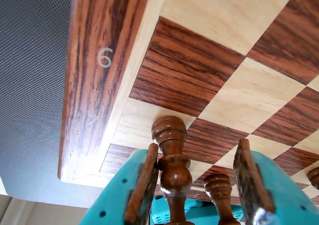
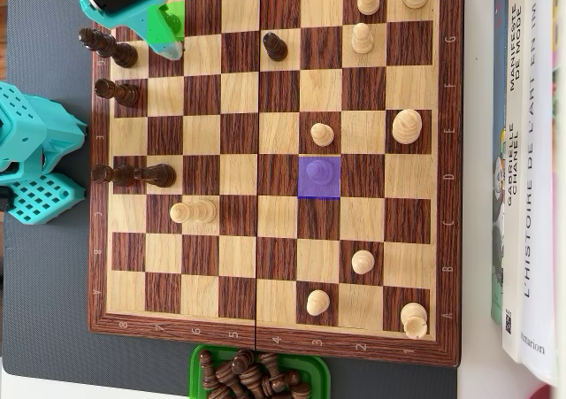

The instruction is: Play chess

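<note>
In the wrist view my gripper (image 1: 197,145) stands open low over the wooden chessboard (image 1: 94,100), near its edge marked 6. A tall dark turned chess piece (image 1: 172,157) stands between the jaws, close against the left finger (image 1: 144,180) and well apart from the right one. A smaller dark piece (image 1: 218,185) stands further back in the gap. In the overhead view the gripper (image 2: 133,1) hangs over the board's top left corner at a green-marked square (image 2: 166,20). A purple-marked square (image 2: 318,178) mid-board holds a light pawn.
More dark pieces (image 2: 110,47) line the board's left side; light pieces (image 2: 406,126) are scattered on the right half. A green tray (image 2: 202,356) of captured dark pieces sits below the board. Books (image 2: 531,169) lie at the right, the arm's teal base (image 2: 35,151) at the left.
</note>
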### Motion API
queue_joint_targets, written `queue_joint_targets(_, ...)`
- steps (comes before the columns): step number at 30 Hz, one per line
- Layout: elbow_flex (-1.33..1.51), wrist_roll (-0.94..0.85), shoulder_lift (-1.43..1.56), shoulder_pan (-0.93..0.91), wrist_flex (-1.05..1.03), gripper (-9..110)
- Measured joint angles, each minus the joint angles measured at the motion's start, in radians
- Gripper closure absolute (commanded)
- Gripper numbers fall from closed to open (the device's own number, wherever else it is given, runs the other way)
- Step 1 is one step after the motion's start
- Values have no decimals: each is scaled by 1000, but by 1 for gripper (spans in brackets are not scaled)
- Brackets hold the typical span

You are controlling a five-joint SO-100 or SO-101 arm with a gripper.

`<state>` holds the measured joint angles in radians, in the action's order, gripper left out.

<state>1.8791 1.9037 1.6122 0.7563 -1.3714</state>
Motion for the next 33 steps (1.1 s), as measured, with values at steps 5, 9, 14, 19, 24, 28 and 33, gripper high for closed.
queue_joint_targets(5, 0, 0, 0, 0, 2, 81)
queue_joint_targets(9, 0, 0, 0, 0, 2, 87)
queue_joint_targets(14, 0, 0, 0, 0, 2, 90)
queue_joint_targets(19, 0, 0, 0, 0, 2, 97)
queue_joint_targets(24, 0, 0, 0, 0, 2, 98)
queue_joint_targets(28, 0, 0, 0, 0, 2, 98)
queue_joint_targets(33, 8, 0, 91, 3, 2, 98)
